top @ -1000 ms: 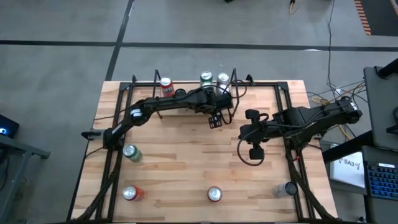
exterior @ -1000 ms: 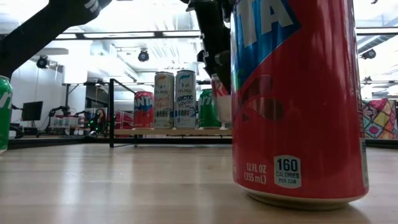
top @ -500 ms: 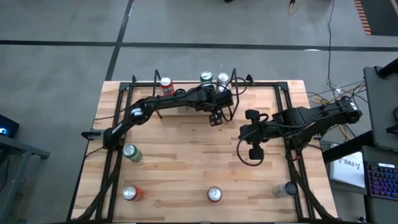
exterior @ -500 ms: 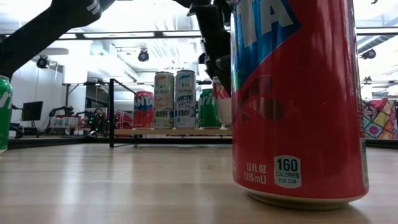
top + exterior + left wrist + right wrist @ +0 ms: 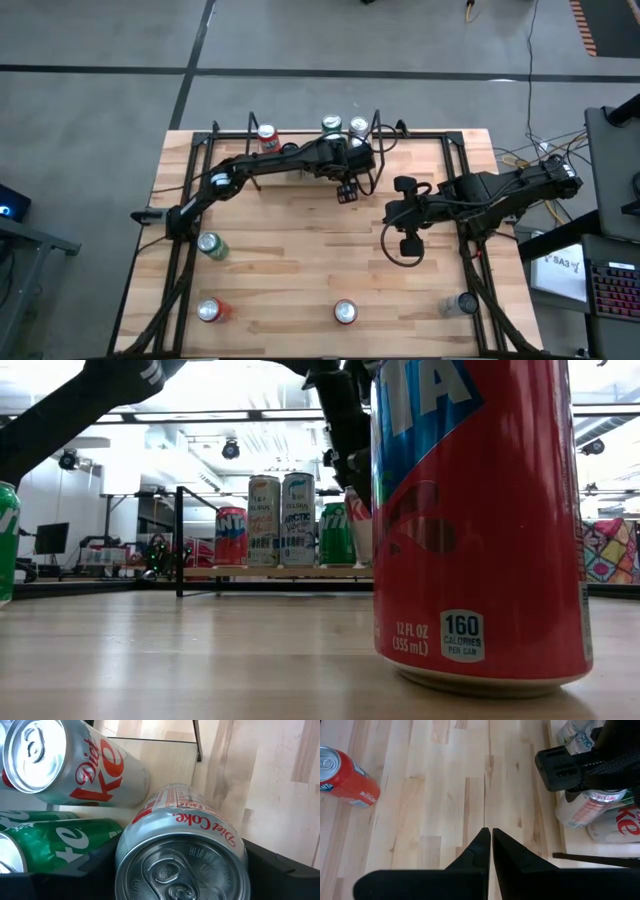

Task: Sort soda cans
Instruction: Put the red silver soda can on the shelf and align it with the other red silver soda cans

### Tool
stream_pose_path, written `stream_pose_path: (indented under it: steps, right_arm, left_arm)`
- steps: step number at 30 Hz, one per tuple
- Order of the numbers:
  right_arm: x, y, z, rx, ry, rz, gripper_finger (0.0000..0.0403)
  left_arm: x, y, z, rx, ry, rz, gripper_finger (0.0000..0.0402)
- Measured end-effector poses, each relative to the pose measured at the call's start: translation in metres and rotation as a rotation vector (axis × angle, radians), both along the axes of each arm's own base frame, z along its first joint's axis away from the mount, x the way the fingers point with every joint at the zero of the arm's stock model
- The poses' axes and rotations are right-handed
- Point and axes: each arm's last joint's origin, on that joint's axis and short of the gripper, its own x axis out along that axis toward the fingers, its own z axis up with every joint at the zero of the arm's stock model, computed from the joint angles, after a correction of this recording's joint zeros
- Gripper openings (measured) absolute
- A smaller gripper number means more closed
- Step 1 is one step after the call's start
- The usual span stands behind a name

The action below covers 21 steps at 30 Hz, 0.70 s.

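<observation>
Rack: black wire rack (image 5: 300,133) at desk's far edge, red, green, silver cans standing inside.
Left gripper (image 5: 346,190): clasping silver Diet Coke can (image 5: 182,855).
Right gripper (image 5: 487,842): closed, empty, mid-desk.

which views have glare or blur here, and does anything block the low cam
Low view: a red can right at the lens fills the right side and hides the table behind it; bright ceiling lights wash out the background. Left wrist view: the Diet Coke can looms large between the fingers, its top slightly soft. High view: evenly lit, no strong glare.
</observation>
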Motion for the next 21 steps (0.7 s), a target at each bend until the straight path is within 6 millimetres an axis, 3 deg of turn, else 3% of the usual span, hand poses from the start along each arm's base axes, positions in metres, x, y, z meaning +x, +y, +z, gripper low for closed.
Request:
stream_pose_path:
  steps: [11,21]
  right_arm:
    - [0.0,0.0,0.0,0.005,-0.004,-0.005,0.0009]
    - [0.0,0.0,0.0,0.006,-0.004,-0.007,0.0009]
  left_arm:
    - [-0.003,0.014,0.0,0.004,0.005,0.018,0.0289]
    - [-0.002,0.012,-0.002,-0.043,-0.001,-0.004,0.0289]
